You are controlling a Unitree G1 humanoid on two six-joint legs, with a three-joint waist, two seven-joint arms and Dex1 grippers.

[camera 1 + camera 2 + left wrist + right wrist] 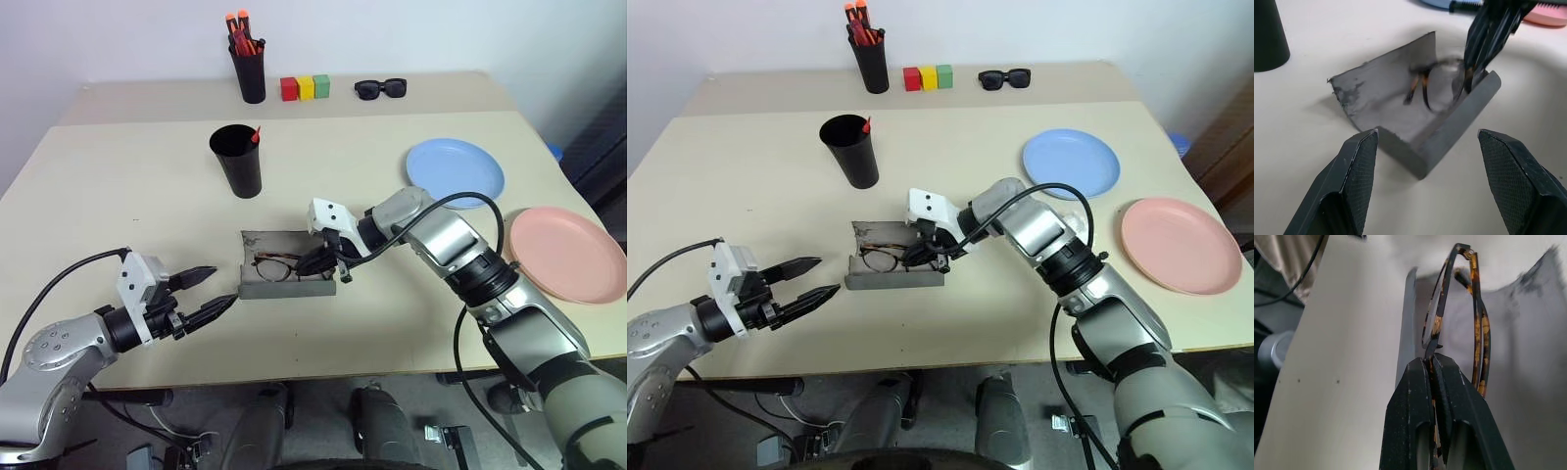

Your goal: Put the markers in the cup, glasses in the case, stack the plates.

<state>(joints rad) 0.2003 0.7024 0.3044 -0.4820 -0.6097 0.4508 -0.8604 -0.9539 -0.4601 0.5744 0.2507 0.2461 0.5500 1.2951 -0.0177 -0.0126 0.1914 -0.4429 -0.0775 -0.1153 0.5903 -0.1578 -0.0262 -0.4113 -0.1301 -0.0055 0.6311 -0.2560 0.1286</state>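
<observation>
The glasses (277,265) lay inside the open case (286,264), near the front middle of the table (118,176), their long axis running along the length of the case, side to side across the robot's front. The right gripper (318,261) was clamped shut on the frame at the end of the glasses nearer the robot's right, its fingers reaching in from that side and slanting downward; the right wrist view showed the thin rim pinched between the two closed fingertips, with the rest of the frame stretching away over the grey lining. So the glasses extended from that gripper toward the robot's left, deeper into the case. The left gripper (203,295) stood just off the opposite, left end of the case, jaws well apart and holding nothing, pointed toward it. Judging from this, the left arm was the nearer one to the case's free end and lid, and the right had only to let go for the glasses to settle lengthwise inside. Farther out, a red marker tip (257,134) showed at the rim of the cup (237,161) behind the case, and the blue plate (455,172) and pink plate (568,253) sat apart, unstacked, toward the right.
</observation>
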